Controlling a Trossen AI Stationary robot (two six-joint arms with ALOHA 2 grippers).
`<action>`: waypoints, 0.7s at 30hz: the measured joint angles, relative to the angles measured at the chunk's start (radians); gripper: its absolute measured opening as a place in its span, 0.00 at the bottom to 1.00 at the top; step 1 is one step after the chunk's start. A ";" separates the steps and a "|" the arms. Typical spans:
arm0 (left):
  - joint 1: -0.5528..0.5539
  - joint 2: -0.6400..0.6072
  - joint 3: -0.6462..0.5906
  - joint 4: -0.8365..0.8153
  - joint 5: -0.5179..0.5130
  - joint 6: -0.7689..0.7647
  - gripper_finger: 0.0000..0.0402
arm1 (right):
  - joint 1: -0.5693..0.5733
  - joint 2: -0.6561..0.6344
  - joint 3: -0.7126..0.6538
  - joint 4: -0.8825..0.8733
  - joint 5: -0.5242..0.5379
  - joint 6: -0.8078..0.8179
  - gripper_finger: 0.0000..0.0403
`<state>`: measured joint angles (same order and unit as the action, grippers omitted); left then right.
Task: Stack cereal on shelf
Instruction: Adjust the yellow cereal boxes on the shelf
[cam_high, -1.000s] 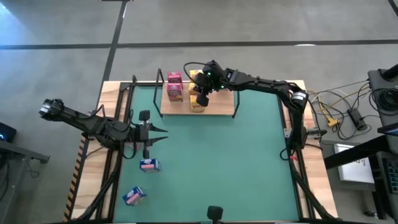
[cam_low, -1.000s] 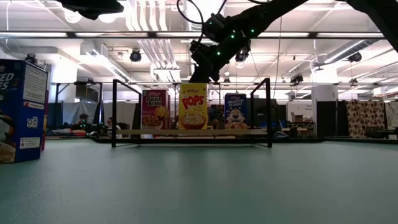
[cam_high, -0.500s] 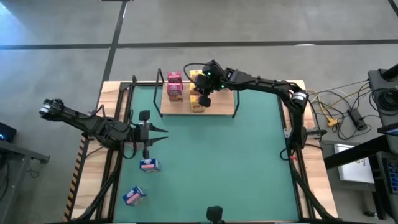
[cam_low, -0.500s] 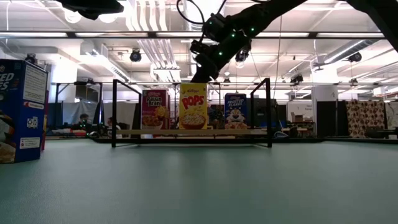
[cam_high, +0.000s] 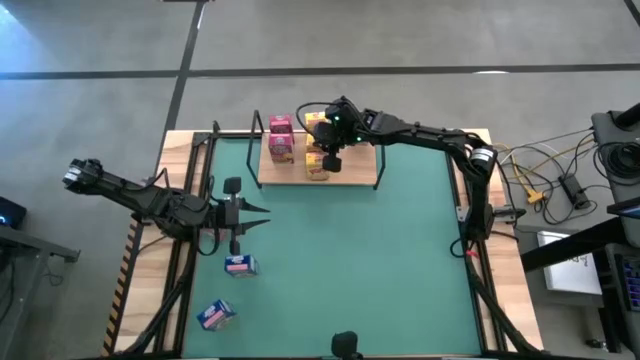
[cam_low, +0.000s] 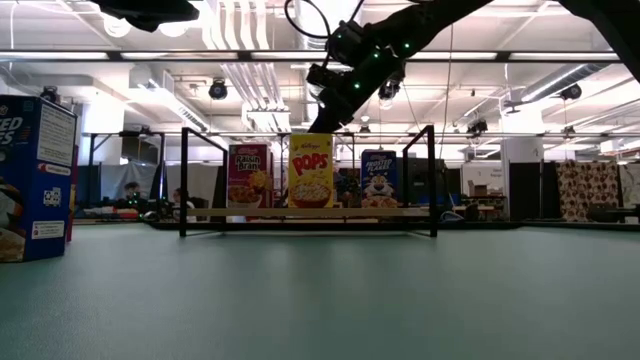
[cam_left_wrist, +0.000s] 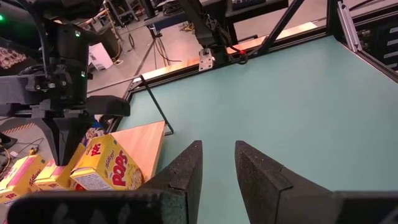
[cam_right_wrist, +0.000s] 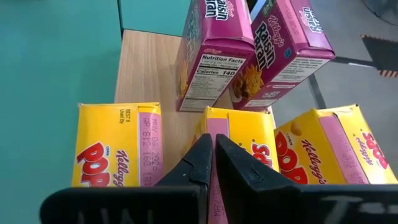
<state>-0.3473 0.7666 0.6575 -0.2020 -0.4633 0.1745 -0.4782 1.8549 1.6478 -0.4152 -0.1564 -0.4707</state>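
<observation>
Cereal boxes stand on the shelf (cam_high: 350, 178) at the table's (cam_high: 360, 260) far edge: two pink boxes (cam_high: 281, 139) at its left, yellow boxes (cam_right_wrist: 118, 152) beside them. Over the last second the right gripper (cam_high: 327, 157) has edged slightly back along the shelf, jaws pressed together above the middle yellow box (cam_right_wrist: 239, 146), suggesting that box is placed. The left gripper (cam_left_wrist: 217, 165) waits, jaws slightly spread, near two blue boxes (cam_high: 239, 265) on the table.

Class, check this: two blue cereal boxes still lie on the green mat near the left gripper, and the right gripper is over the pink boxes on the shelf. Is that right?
One detail is wrong. The right gripper is over the yellow boxes, not the pink boxes; the right wrist view shows this. Two blue boxes do lie on the green mat near the left gripper, off the shelf.
</observation>
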 joint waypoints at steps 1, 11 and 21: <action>0.000 0.000 0.000 0.000 0.000 0.000 0.19 | 0.000 -0.002 0.000 -0.002 0.001 -0.001 0.03; 0.000 0.000 0.000 0.000 0.000 0.000 0.19 | 0.000 -0.084 -0.001 -0.026 0.009 0.086 0.03; 0.000 0.000 0.000 0.000 0.000 -0.003 0.19 | 0.000 -0.104 -0.014 -0.174 0.072 0.139 0.03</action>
<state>-0.3471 0.7666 0.6575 -0.2020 -0.4629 0.1711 -0.4782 1.7504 1.6335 -0.5890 -0.0841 -0.3313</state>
